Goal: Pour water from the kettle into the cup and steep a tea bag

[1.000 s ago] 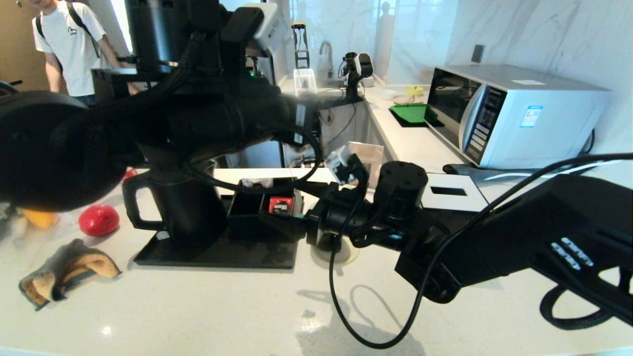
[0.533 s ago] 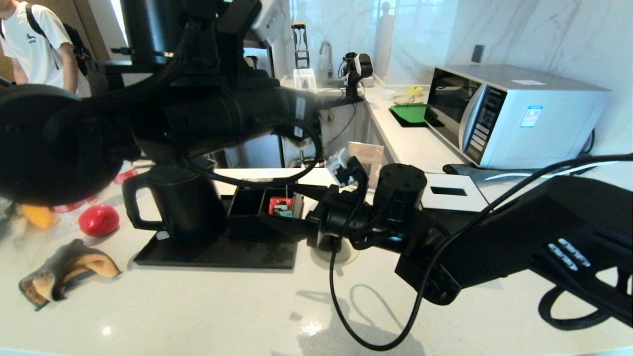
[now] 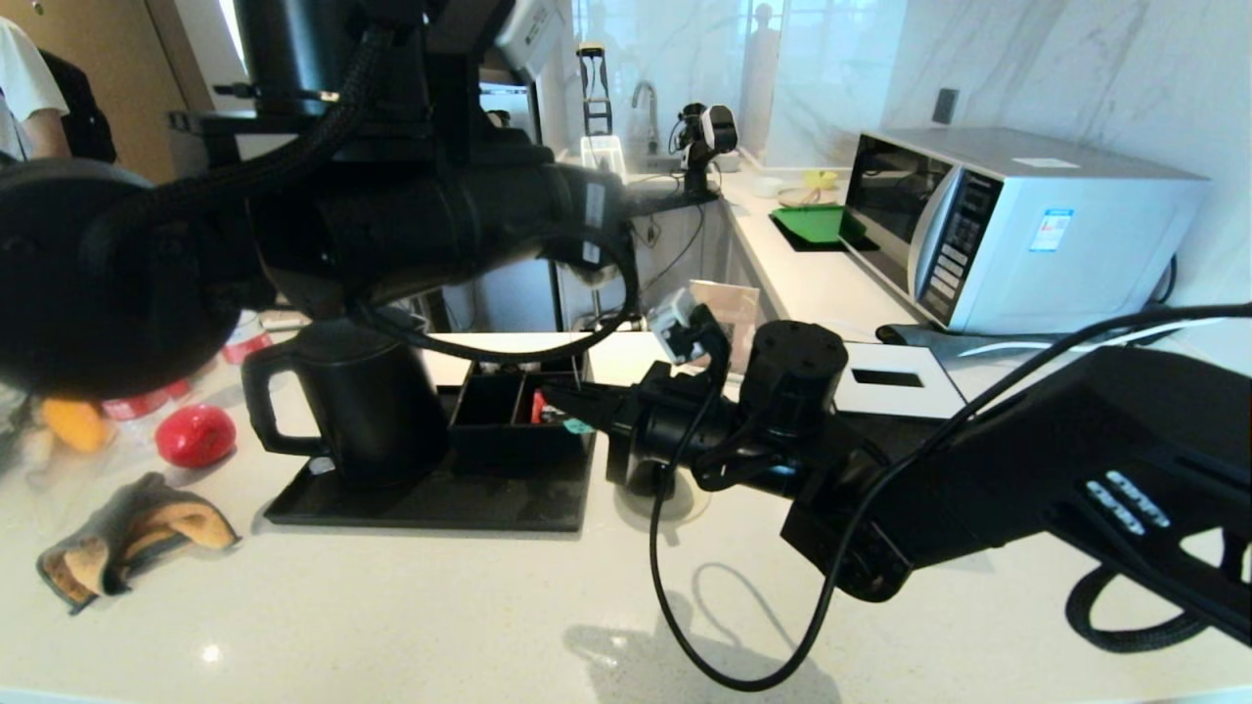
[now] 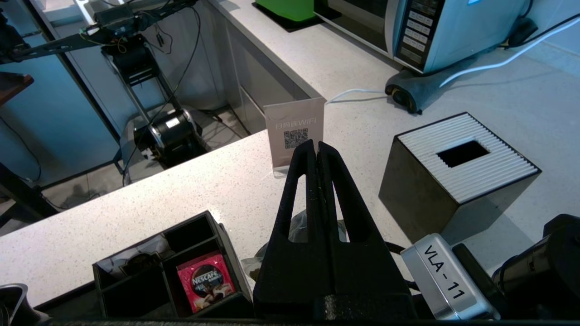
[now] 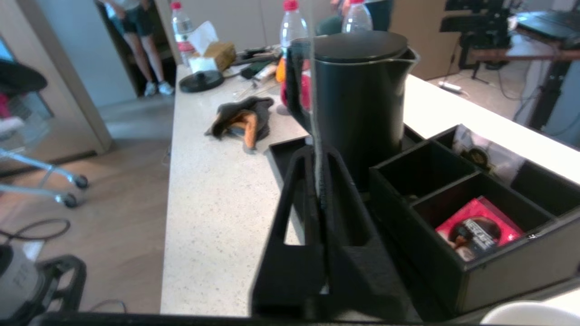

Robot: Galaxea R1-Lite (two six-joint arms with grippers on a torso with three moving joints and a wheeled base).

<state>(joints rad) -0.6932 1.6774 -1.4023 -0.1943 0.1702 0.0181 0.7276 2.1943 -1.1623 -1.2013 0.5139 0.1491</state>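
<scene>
Tea-bag step in hand: right gripper (image 5: 319, 158) clamped on the string (image 5: 313, 81) beside the kettle (image 3: 362, 401), left gripper (image 4: 316, 147) closed above the apparent tea bag (image 4: 297, 228); next move, judged: lowering it into the cup (image 3: 675, 501) on the table (image 3: 391, 606).

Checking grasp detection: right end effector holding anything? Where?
Right end effector looks shut on a thin white string, pinched partway along its length.

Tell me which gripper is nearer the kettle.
Right. The right gripper sits by the black compartment box beside the kettle; the left gripper hangs farther off, above the counter.
</scene>
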